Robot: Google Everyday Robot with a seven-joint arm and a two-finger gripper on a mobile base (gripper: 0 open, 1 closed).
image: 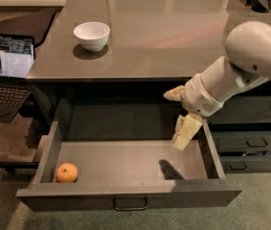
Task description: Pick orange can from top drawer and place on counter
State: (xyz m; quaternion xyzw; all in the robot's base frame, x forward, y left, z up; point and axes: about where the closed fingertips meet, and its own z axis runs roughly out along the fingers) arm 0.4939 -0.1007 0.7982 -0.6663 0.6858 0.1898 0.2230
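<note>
The orange can (67, 172), a small round orange ball, lies in the front left corner of the open top drawer (125, 163). The drawer's metal bar handle (130, 205) is on its front. My gripper (172, 121) hangs over the drawer's right side, above the floor and below the edge of the counter (163, 37). It is open and empty, well to the right of the orange can. Its shadow falls on the drawer floor.
A white bowl (92, 35) stands on the counter at the left. An open laptop (5, 61) sits at the far left. Narrower stacked drawers (254, 143) are to the right of the open drawer. My arm crosses in from the upper right.
</note>
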